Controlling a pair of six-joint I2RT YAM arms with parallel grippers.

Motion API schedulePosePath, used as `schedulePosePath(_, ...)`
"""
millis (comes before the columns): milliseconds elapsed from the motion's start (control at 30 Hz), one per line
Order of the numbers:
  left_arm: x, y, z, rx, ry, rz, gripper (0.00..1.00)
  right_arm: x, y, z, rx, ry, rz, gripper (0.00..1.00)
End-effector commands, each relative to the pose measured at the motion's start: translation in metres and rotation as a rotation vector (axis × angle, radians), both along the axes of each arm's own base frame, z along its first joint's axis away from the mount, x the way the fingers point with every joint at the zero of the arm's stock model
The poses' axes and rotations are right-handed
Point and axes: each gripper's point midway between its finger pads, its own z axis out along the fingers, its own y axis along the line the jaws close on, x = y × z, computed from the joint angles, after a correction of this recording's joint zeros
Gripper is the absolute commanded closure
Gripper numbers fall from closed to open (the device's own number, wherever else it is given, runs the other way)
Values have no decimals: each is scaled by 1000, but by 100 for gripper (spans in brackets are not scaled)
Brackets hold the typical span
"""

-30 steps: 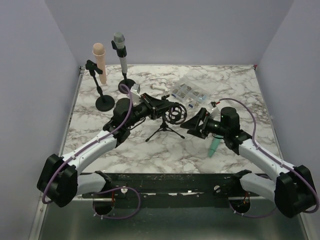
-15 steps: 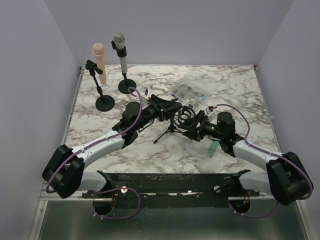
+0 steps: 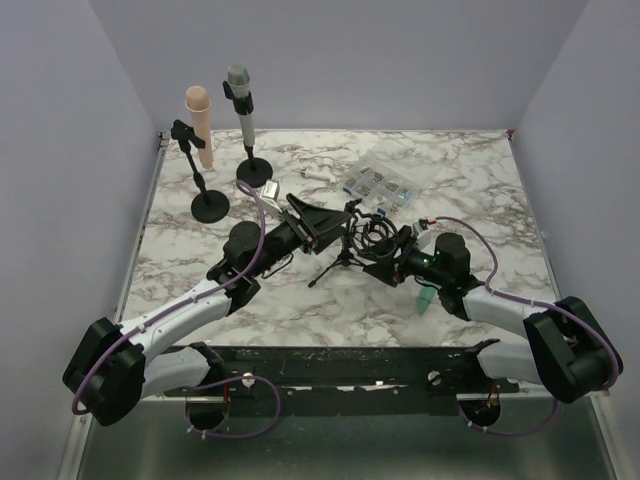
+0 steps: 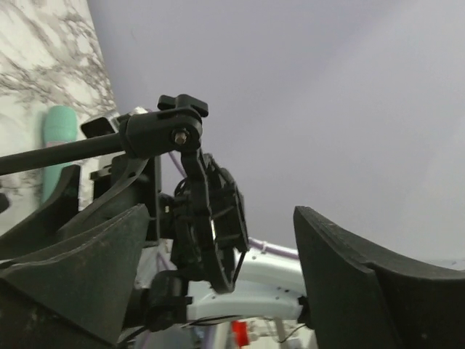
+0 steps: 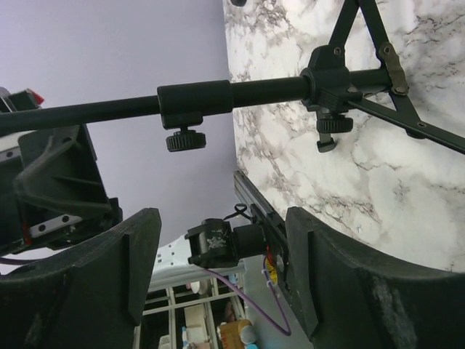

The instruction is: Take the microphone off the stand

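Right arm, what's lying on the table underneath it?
A teal cylinder lies on the marble table beneath the right arm. Only its near end shows; the arm covers its far end, so its full shape cannot be seen.

Three microphones face you on the marble surface [image 3: 480, 200]: one peach microphone [image 3: 199, 120], one grey microphone [image 3: 240, 100] and one teal microphone [image 3: 427, 297]. You count three stands as well: a near round-based stand [image 3: 209, 207], a far round-based stand [image 3: 253, 172] and one tripod stand [image 3: 340, 262]. Add one clear parts box [image 3: 378, 183], one small white object [image 3: 318, 173], and two arms, the left arm [image 3: 190, 300] and the right arm [image 3: 500, 302].
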Motion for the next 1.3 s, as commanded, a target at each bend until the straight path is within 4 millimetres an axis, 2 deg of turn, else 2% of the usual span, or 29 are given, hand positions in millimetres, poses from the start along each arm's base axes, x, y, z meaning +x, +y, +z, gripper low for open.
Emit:
schedulePosePath(0, -8, 23, -33, 173, -92, 16, 4, 15, 5, 12, 43, -22, -37, 25)
schedulePosePath(100, -12, 37, -48, 274, -126, 16, 1, 20, 11, 20, 104, -12, -26, 28)
schedulePosePath(167, -12, 47, -51, 345, -165, 29, 1, 22, 17, 22, 148, -2, -2, 30)
schedulePosePath(300, -12, 66, -47, 491, -262, 80, 1, 23, 28, 34, 233, -31, 31, 32)
schedulePosePath(400, -13, 78, -41, 565, -315, 115, 1, 26, 36, 34, 237, -33, 40, 32)
schedulePosePath(467, -14, 82, -38, 594, -354, 126, 1, 29, 40, 31, 224, -31, 41, 32)
schedulePosePath(667, -16, 85, -34, 619, -404, 129, 1, 38, 42, 23, 206, -35, 26, 43)
schedulePosePath(1033, -14, 90, -34, 661, -428, 141, 1, 38, 40, 5, 131, -52, 19, 68)
schedulePosePath(1233, -14, 90, -32, 664, -430, 146, 1, 41, 39, -14, -15, -78, 33, 98)
schedulePosePath(1267, -14, 91, -31, 664, -433, 150, 1, 41, 37, -23, -63, -63, 40, 99)
